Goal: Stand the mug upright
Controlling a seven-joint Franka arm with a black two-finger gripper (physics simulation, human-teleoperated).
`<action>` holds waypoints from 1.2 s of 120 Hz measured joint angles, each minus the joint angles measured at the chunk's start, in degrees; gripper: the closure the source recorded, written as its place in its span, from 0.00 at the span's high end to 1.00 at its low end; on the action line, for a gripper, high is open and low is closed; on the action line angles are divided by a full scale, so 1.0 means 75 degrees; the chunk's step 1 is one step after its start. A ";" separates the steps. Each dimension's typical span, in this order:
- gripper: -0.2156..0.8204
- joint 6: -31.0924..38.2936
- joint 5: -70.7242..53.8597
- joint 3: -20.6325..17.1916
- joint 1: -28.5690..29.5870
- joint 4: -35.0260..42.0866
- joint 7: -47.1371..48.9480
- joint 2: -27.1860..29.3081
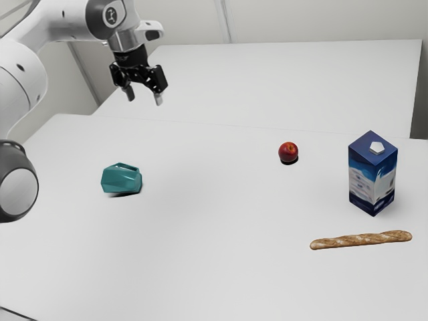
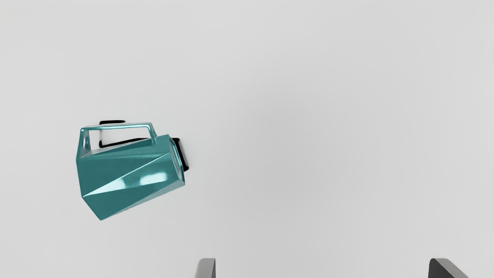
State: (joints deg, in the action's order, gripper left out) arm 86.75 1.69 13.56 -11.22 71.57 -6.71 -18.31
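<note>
The gripper (image 1: pixel 144 95) hangs high above the table in the exterior view, its two fingers apart with nothing between them. A teal faceted mug (image 1: pixel 121 179) lies on its side on the table, toward the exterior view's left, lower than the gripper and apart from it. In the wrist view the mug (image 2: pixel 131 173) shows its handle along one side, and it lies off to one side of the open gripper (image 2: pixel 322 268).
On the white table (image 1: pixel 200 254), toward the exterior view's right, are a red apple (image 1: pixel 288 151), a blue and white carton (image 1: pixel 372 174) standing upright, and a baguette (image 1: pixel 361 240). All three are well away from the mug.
</note>
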 joint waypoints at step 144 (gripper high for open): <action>0.79 0.1647 0.4345 0.2842 0.1454 0.3577 -0.3589 -0.0549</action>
State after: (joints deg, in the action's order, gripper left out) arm 99.10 34.28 34.88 -0.31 98.40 -33.63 -22.43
